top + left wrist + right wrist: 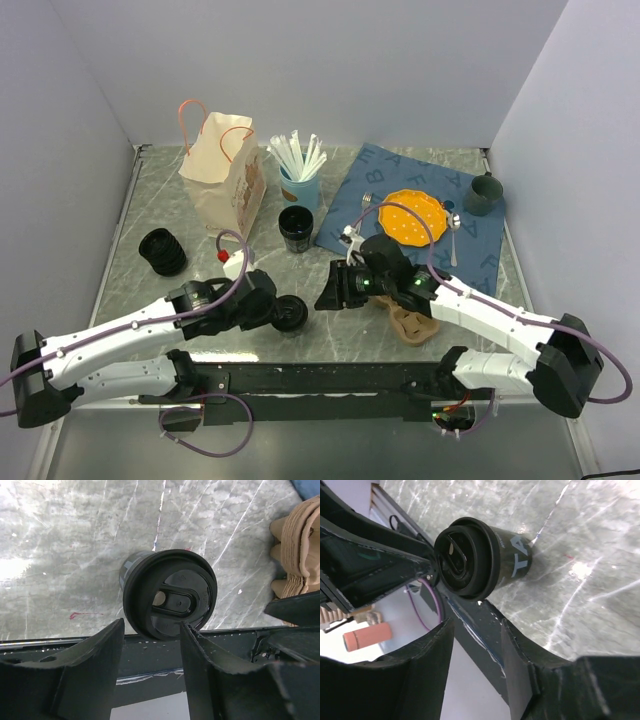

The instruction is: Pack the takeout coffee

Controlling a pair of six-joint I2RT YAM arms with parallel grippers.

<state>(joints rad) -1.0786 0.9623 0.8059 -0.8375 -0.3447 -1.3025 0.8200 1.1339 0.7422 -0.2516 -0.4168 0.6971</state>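
The takeout coffee [291,314], a black cup with a black lid, stands upright on the marble table near the front edge. Its lid [170,595] faces the left wrist camera. White letters show on its wall [516,556] in the right wrist view. My left gripper [272,308] is just left of it and open. The cup sits beyond the fingertips [112,630], with nothing between the jaws. My right gripper [326,293] hangs open a little to the cup's right, its jaws empty and pointing at the lid.
At the back left stands a paper bag [222,170]. Beside it are a light-blue cup of straws [300,182] and a lidless black cup [296,228]. A blue mat [480,245] carries an orange plate [412,218]. A grey-green mug [484,195] and a tan cardboard piece [412,322] are at the right.
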